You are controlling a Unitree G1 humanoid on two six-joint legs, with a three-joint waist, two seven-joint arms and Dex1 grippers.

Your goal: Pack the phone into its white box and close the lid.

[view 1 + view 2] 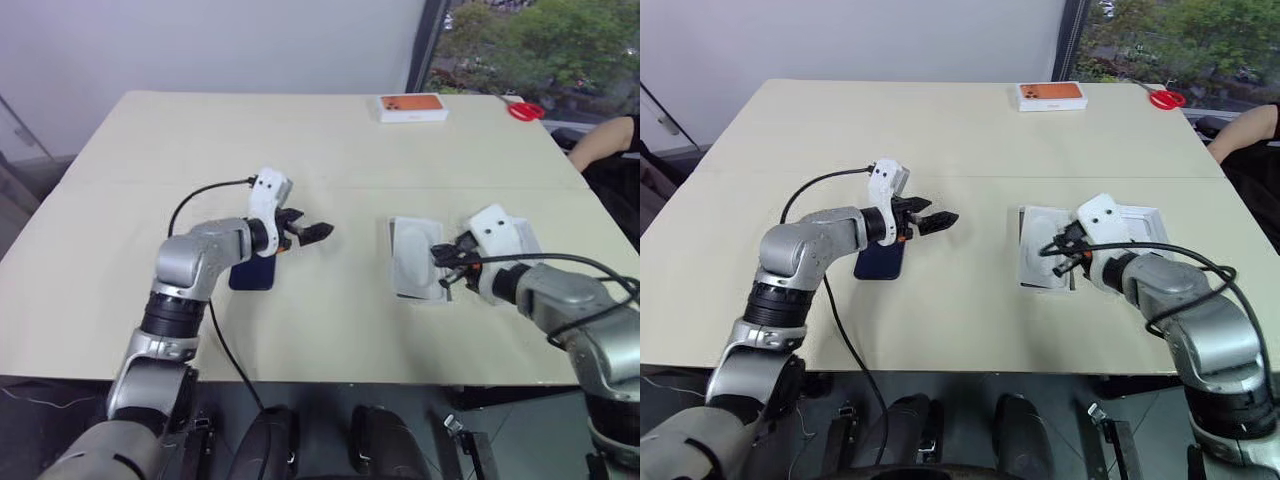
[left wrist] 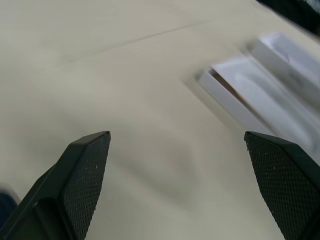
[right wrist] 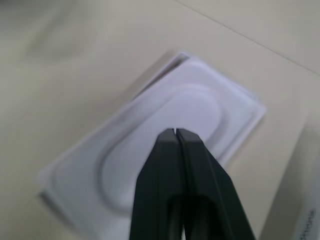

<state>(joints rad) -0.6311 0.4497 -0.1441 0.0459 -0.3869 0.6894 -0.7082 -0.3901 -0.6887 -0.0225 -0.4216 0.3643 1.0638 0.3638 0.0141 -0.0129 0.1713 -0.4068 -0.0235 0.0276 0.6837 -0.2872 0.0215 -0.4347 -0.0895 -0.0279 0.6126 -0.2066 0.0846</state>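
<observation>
Right gripper (image 1: 1065,252), jaws pressed together, hovers over the white box (image 1: 1040,265). Left gripper (image 1: 935,220) spreads wide near the phone (image 1: 880,262), flat on the table (image 1: 970,130): glossy, stiff, likely slippery—pinch its long edges.

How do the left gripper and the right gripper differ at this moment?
The left gripper is open; the right gripper is shut. The left gripper is above the bare table, near the phone; the right gripper is over the white insert. Both hold nothing.
</observation>
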